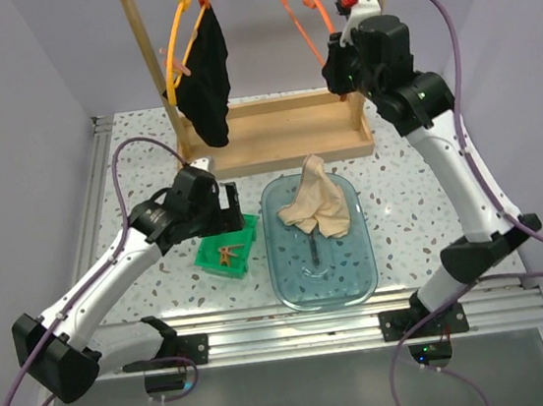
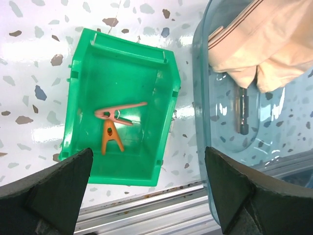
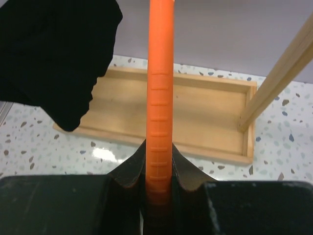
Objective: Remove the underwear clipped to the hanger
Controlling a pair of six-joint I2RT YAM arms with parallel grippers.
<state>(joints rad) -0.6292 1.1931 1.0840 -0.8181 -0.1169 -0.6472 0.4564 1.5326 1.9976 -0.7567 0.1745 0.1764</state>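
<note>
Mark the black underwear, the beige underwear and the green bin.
black underwear (image 1: 205,77), top external view, middle of the hanging cloth.
beige underwear (image 1: 319,202), top external view, centre of the crumpled heap.
green bin (image 2: 122,73), left wrist view, bare upper part of its floor.

Bright, even light, with glare on the table (image 2: 29,54).

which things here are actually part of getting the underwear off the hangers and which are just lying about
Job: black underwear on the yellow hanger, beige underwear in the clear tub, orange hanger in the right gripper.
Lying about: green bin, two clips in it, wooden rack.
</note>
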